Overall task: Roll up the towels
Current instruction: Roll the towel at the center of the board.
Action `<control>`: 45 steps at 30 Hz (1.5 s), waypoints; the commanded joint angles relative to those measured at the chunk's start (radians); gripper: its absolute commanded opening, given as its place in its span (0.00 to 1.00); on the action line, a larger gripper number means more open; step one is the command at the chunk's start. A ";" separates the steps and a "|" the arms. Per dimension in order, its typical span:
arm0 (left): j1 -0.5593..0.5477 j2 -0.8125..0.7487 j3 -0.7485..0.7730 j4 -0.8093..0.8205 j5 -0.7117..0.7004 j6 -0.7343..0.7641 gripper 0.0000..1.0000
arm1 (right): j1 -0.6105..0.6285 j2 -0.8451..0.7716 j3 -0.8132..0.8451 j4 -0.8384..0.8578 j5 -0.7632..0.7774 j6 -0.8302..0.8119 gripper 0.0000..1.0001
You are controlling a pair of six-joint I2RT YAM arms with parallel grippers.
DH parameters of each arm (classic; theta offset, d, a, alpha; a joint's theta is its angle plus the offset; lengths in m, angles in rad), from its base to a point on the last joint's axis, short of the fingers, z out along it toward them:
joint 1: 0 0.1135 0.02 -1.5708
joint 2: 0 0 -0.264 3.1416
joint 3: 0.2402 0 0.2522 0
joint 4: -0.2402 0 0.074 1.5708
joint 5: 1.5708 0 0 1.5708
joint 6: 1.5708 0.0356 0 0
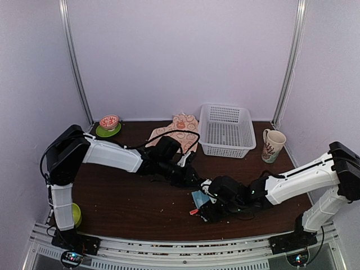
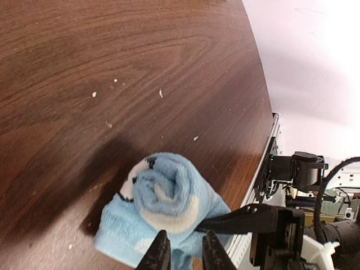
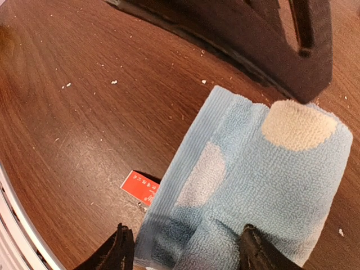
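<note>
- Top view: the light blue towel sits bunched at lower centre of the table, between the left hand and the right hand. The cream towel lies flat at upper centre beside the basket and is not yet rolled. I judge the task about half done at best.
- Left wrist view: at lower centre the light blue towel is wound into a loose spiral, with a flat tail left toward the bottom edge. The left hand has its fingers close together with cloth between them. I cannot tell whether it is pinching.
- Right wrist view: the light blue towel fills the lower right, soft terry with a peach circle. The right hand is spread wide around its near end and seems not to be squeezing.
</note>
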 commanded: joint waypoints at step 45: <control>-0.022 0.215 0.085 -0.077 -0.071 0.026 0.00 | -0.247 -0.307 -0.203 0.146 -0.300 0.382 0.75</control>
